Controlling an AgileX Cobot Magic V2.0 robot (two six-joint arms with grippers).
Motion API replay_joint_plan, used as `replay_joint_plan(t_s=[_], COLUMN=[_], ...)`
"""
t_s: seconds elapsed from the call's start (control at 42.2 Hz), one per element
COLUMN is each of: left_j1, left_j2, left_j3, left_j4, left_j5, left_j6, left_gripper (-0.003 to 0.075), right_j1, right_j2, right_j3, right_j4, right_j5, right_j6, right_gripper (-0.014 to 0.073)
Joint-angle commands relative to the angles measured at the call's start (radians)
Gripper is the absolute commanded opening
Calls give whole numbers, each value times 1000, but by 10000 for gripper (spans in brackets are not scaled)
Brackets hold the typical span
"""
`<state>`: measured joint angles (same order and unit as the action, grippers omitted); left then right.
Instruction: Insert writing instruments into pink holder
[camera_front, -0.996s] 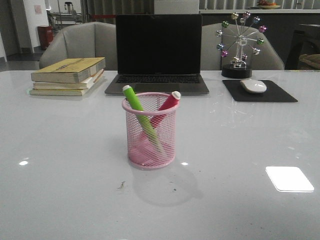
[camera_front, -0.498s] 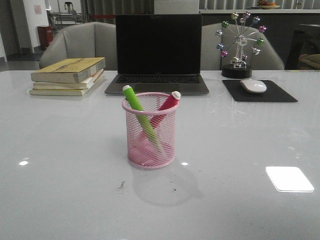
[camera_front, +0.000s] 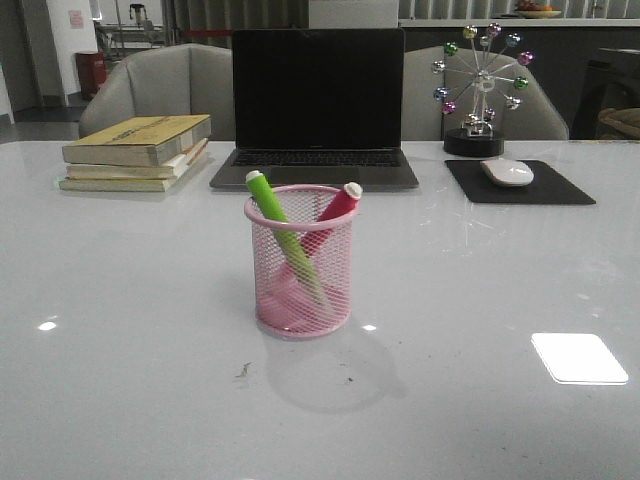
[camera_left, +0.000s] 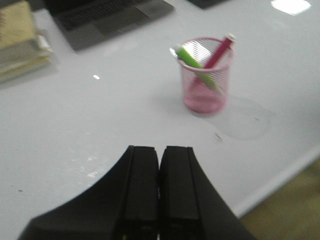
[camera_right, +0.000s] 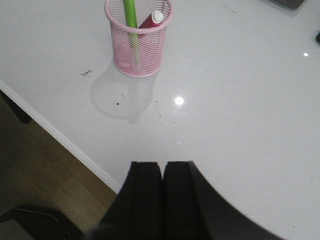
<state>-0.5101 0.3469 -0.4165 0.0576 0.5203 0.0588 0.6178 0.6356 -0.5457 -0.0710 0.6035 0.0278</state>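
Both markers stand crossed inside the pink cup (camera_front: 299, 262) near the middle of the table (camera_front: 120, 300), the green marker (camera_front: 281, 230) leaning left and the red marker (camera_front: 331, 214) leaning right. The left gripper (camera_left: 159, 165) and the right gripper (camera_right: 162, 175) hang well apart from the cup, each with its fingers pressed together on nothing.

left gripper (camera_left: 159, 165) and right gripper (camera_right: 162, 175) closed, empty.

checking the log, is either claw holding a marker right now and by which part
Nothing is held. The left claw and right claw are both shut and empty. The green marker and red marker stand in the pink mesh cup.
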Motion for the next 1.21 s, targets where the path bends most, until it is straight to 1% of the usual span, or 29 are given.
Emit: replay_joint_plan(t_s=[0.0,0.047,0.095,0.19,0.332,0.379,0.569,0.83,1.186], left_j1=[136,210,261,329,366,368,381,401,401], left_j2=[-96,-148,-200,-274,-343,-357,-372,-372,-372], left_j3=[99,178,241,340,428,425,425,425,425], left_j4=[13,13,11,-43,-138,-140,-140,-140,-140], left_j5=[-227,-304,-366,-469,-553,-531,-639,-625,-625], left_j6=[-1,-1,-1,-1,-1,-1,-1,-1,-1], left_gripper=[99,99,99,99,99,99,99,99,99], right_j1=[-5,-5,-5,-5,-5,-5,-5,-5,-5], right_j2=[-2,-2,-2,-2,-2,-2,-2,-2,-2], right_j3=[-29,-29,-29,-29,-29,-29,-29,-29,-29], right_j4=[-10,-10,-10,-10,-10,-10,-10,-10,-10], right_j5=[-66,-66,-66,-66,-66,-66,-67,-67,-67], right_j6=[-1,-1,-1,-1,-1,-1,-1,-1,-1], right_gripper=[69,69,69,69,69,69,69,69,69])
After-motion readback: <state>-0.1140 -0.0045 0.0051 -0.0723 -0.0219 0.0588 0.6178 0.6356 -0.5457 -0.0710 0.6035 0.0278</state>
